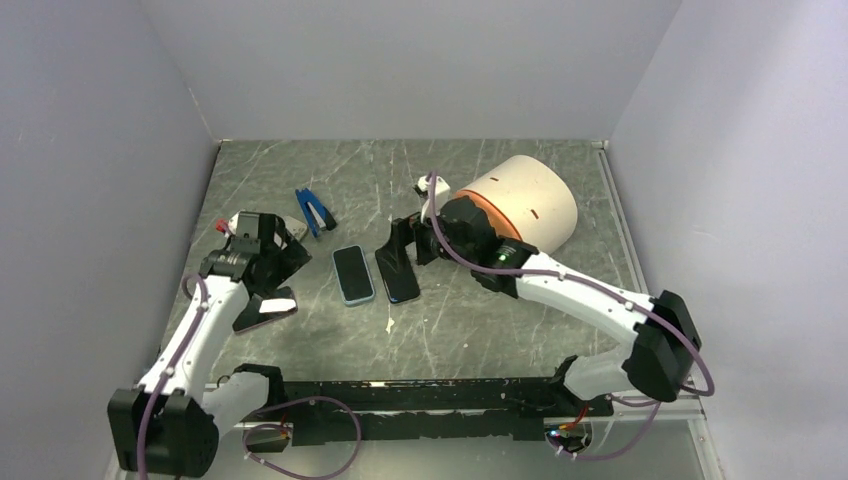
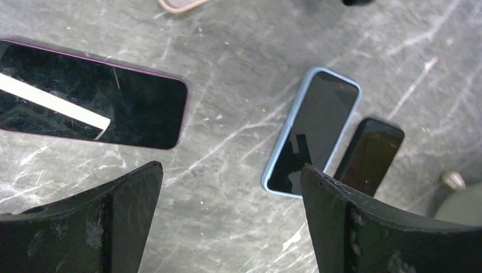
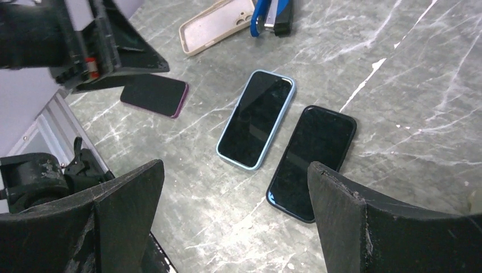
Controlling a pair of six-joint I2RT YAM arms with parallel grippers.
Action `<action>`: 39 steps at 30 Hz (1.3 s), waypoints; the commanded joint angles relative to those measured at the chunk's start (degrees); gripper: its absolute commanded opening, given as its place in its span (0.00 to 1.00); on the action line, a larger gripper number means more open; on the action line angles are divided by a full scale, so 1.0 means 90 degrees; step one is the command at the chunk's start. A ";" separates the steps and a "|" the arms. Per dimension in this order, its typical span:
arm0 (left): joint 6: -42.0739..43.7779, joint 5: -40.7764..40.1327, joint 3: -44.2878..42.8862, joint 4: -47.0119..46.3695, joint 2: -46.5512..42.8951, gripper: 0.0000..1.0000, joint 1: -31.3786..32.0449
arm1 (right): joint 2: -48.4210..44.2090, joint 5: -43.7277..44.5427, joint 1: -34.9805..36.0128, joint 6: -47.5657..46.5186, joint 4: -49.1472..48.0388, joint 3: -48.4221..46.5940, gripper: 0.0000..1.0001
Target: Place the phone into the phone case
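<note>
A phone in a light blue case (image 1: 353,274) lies face up mid-table, with a phone in a black case (image 1: 397,276) right beside it. Both also show in the right wrist view: the blue-cased phone (image 3: 256,119) and the black-cased phone (image 3: 312,162). A bare purple-edged phone (image 2: 91,102) lies to the left. An empty beige phone case (image 3: 216,25) lies further back. My right gripper (image 3: 235,165) hangs open well above the black-cased phone's far end, holding nothing. My left gripper (image 2: 230,168) is open over bare table between the purple phone and the blue-cased phone (image 2: 312,139).
A large beige cylinder (image 1: 525,200) with an orange band lies at the back right, close behind the right wrist. A blue hand tool (image 1: 315,210) sits at the back left near the beige case. A small white scrap (image 1: 389,324) lies in front of the phones.
</note>
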State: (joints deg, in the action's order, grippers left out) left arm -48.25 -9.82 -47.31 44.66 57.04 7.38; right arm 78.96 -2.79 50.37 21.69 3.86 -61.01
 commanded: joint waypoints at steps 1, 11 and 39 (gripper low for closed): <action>-0.0413 0.0113 -0.0181 -0.0295 0.0608 0.95 -0.0242 | -0.0709 0.0200 0.0039 -0.0218 -0.0914 0.0464 0.99; -0.1054 -0.1094 -0.0549 -0.0116 0.1358 0.85 -0.0798 | -0.1451 0.0576 0.0047 0.0095 -0.0723 0.0880 0.99; -0.3308 -0.1059 -0.1845 0.1918 0.2993 0.93 -0.2794 | -0.2643 0.0814 0.0037 -0.0292 -0.1026 0.1730 0.99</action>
State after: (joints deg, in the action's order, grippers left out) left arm -66.11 -17.39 -64.40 53.04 91.26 -17.21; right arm 56.45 3.07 50.57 19.49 -3.05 -45.60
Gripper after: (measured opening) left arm 0.907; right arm 0.989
